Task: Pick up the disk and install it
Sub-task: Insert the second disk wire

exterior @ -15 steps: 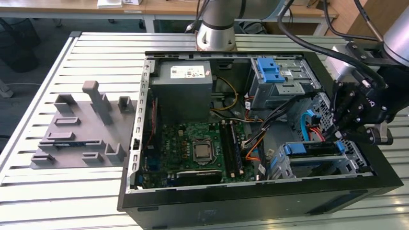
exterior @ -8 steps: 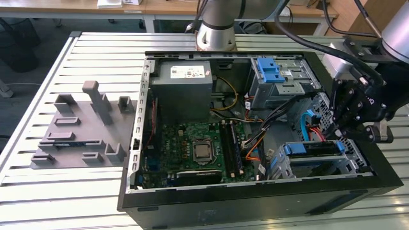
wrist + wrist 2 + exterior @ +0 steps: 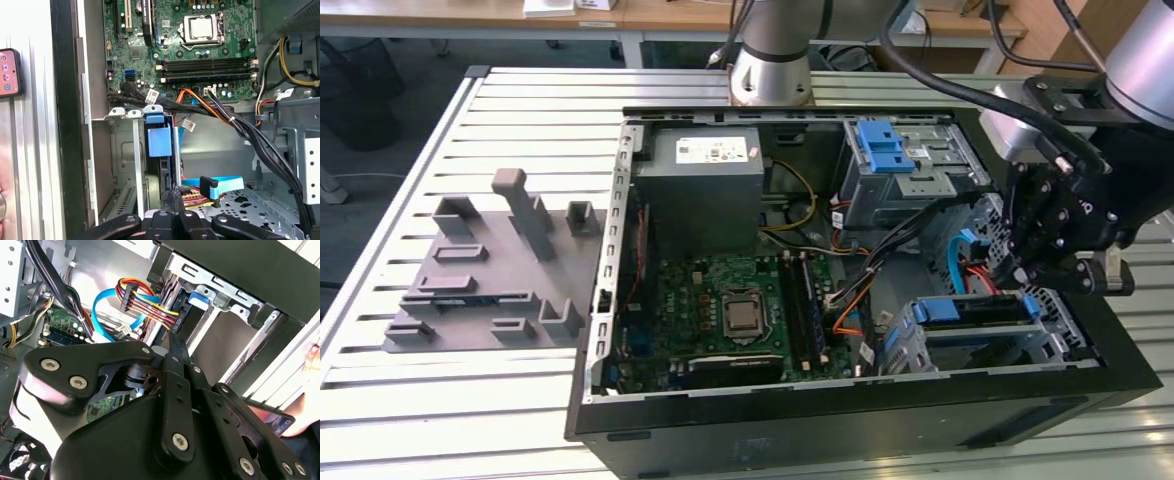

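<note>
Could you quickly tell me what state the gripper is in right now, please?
Gripper: shut, its fingertips together just above the blue-framed silver-grey disk, which sits upright in the metal drive cage; it holds nothing.

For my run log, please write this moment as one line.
tool: above drive cage, fingers closed | disk: standing in cage, blue frame visible | case: open | task: disk in bay

One open black metal computer case, one green circuit motherboard, one boxy grey metal power supply, two blue-framed drive carriers, one grey plastic fixture block.
</note>
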### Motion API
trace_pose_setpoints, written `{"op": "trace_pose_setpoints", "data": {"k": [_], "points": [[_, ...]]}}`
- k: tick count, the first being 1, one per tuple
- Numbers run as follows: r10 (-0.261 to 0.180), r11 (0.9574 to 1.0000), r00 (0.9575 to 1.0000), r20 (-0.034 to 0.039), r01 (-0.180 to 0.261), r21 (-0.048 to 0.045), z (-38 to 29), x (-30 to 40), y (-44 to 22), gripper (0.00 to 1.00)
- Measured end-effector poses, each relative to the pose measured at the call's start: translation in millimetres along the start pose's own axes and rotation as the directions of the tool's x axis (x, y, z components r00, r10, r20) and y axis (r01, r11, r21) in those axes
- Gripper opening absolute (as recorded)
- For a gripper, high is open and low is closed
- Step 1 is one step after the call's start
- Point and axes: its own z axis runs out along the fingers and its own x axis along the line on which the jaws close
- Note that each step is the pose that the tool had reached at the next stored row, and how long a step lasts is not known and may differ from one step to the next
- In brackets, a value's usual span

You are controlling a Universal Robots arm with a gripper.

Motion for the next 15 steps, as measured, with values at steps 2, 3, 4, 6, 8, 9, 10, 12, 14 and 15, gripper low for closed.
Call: {"op": "trace_pose_setpoints", "data": {"k": [2, 3, 4, 6, 8, 9, 10, 12, 14, 15], "points": [[0.0, 1.0, 1.0, -0.0002, 0.0, 0.0007, -0.7, 0.1, 1.6, 0.11], [0.0, 1.0, 1.0, 0.0001, 0.0, 0.0008, -1.5, 0.1, 2.1, 0.11], [0.0, 1.0, 1.0, 0.0002, 0.0, 0.0008, -2.7, 0.1, 2.1, 0.11], [0.0, 1.0, 1.0, 0.0001, 0.0, 0.0008, -6.0, 0.1, 2.6, 0.11], [0.0, 1.0, 1.0, 0.0002, 0.0, 0.0009, -8.6, 0.1, 3.5, 0.11], [0.0, 1.0, 1.0, 0.0003, 0.0, 0.0009, -8.8, 0.1, 4.4, 0.11], [0.0, 1.0, 1.0, 0.0004, 0.0, 0.0008, -8.8, 0.1, 5.6, 0.11], [0.0, 1.0, 1.0, 0.0002, 0.0, 0.0008, -8.9, 0.4, 8.8, 0.11], [0.0, 1.0, 1.0, 0.0002, 0.0, 0.0008, -9.0, 0.6, 12.1, 0.11], [0.0, 1.0, 1.0, 0.0001, 0.0, 0.0009, -9.2, 0.7, 13.3, 0.11]]}}
